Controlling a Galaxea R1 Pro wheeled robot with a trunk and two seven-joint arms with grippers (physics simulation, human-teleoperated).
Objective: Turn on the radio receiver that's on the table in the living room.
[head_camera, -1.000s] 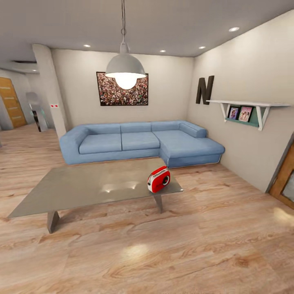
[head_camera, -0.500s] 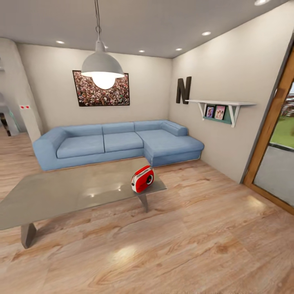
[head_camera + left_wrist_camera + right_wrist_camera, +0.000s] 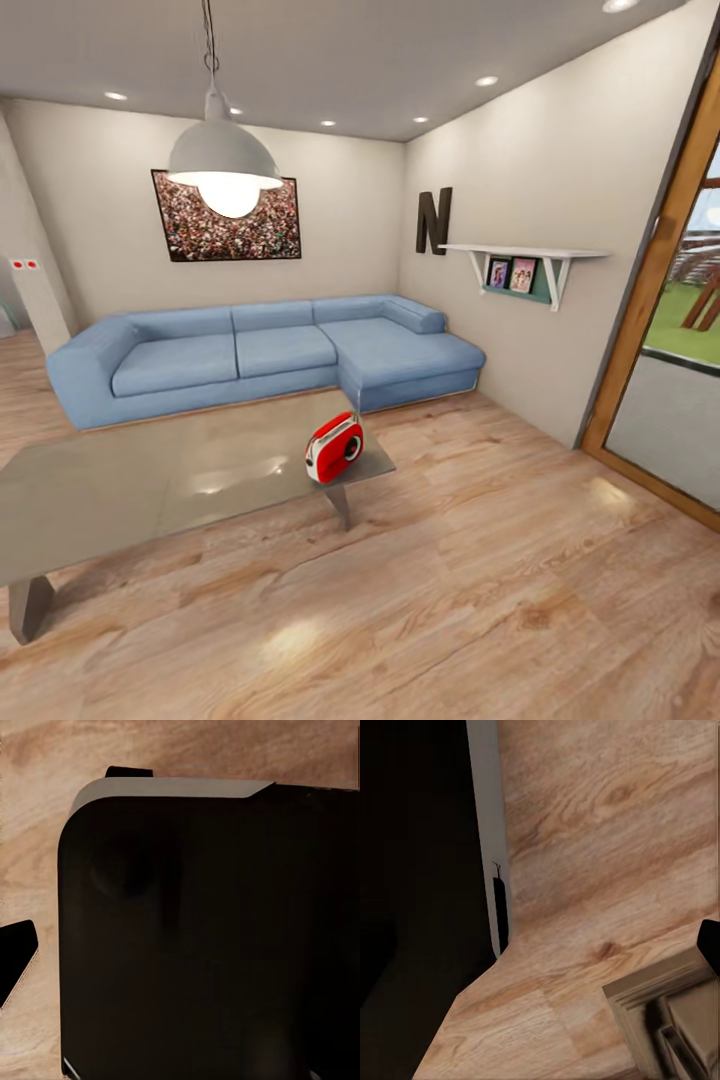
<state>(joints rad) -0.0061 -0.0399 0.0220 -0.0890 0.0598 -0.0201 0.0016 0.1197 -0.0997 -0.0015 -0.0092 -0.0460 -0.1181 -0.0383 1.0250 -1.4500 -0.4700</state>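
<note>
Counting: one small bright red radio receiver with a white-ringed round dial; one large low coffee table with a glossy grey-taupe top; one blue L-shaped sofa; one white pendant lamp; two framed photos on one white wall shelf.
Radio position: centre of the head view, upright at the table's right end, near the corner.
Writing: a black letter N on the beige right wall; no brand can be read on the radio.
Surroundings: crowd photo above the sofa; wood-framed glass door at right; light wood floor lies bare before the table.
Pincers: both wrist views give dark robot body over floor; I cannot tell either gripper's opening.
</note>
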